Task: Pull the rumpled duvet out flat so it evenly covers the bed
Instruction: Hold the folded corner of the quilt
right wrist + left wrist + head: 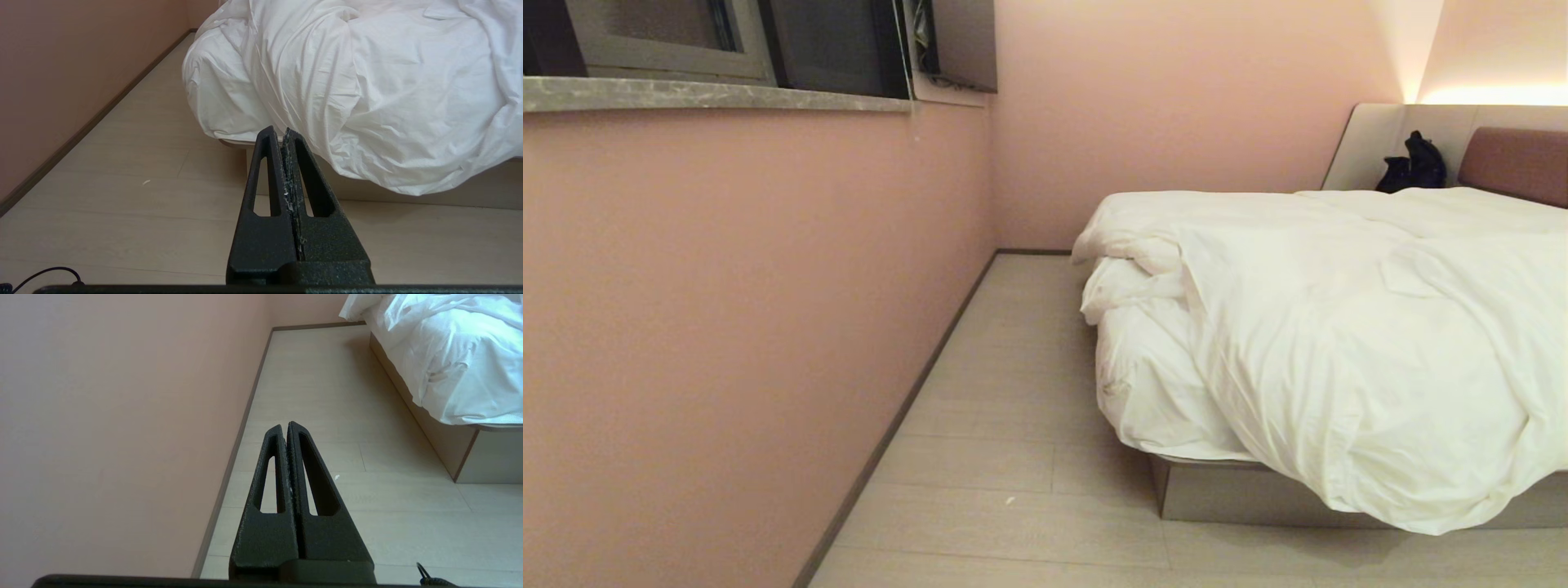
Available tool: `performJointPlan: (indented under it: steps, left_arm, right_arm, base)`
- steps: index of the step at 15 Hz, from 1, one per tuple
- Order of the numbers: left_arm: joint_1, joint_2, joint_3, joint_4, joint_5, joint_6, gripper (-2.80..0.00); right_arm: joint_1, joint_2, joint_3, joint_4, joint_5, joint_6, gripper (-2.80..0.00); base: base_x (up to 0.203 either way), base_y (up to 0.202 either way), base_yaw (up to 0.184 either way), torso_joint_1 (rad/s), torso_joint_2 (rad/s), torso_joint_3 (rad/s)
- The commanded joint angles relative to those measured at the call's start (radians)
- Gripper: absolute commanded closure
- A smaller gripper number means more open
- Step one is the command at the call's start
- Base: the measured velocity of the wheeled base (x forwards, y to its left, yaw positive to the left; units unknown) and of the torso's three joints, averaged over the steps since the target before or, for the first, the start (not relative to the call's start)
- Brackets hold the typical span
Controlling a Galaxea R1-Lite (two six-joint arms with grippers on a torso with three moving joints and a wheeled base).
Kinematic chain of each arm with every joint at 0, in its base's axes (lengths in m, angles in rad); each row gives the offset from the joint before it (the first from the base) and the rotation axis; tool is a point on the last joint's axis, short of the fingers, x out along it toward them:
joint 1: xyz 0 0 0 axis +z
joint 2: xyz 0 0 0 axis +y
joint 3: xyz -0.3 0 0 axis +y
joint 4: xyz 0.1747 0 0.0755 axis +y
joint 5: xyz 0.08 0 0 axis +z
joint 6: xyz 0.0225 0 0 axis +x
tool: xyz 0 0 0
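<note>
Puffy white rumpled duvet [1339, 343] bunched on the wide low bed with grey box base [1225, 490], one fold spilling over the near corner past the base edge, the far-left part heaped up. Black left gripper [287, 425] low over pale wood-plank floor [1013, 392] near the pink wall [727, 327], fingers pressed together, empty. Black right gripper [279, 130] facing the hanging duvet fold, apart from it, fingers likewise pressed together, holding nothing
</note>
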Motion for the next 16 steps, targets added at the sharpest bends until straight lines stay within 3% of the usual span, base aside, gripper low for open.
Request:
performJointPlan:
  steps: [1, 16]
  left_arm:
    - [0.0, 0.0, 0.0, 0.0, 0.001, 0.001, 0.0]
    - [0.0, 0.0, 0.0, 0.0, 0.005, 0.001, 0.0]
  right_arm:
    - [0.0, 0.001, 0.0, 0.001, 0.001, -0.001, 0.0]
    - [0.0, 0.001, 0.0, 0.001, 0.001, -0.001, 0.0]
  base:
    - [0.096, 0.0, 0.002, -0.002, 0.0, 0.007]
    - [0.194, 0.0, 0.0, 0.002, 0.0, 0.002]
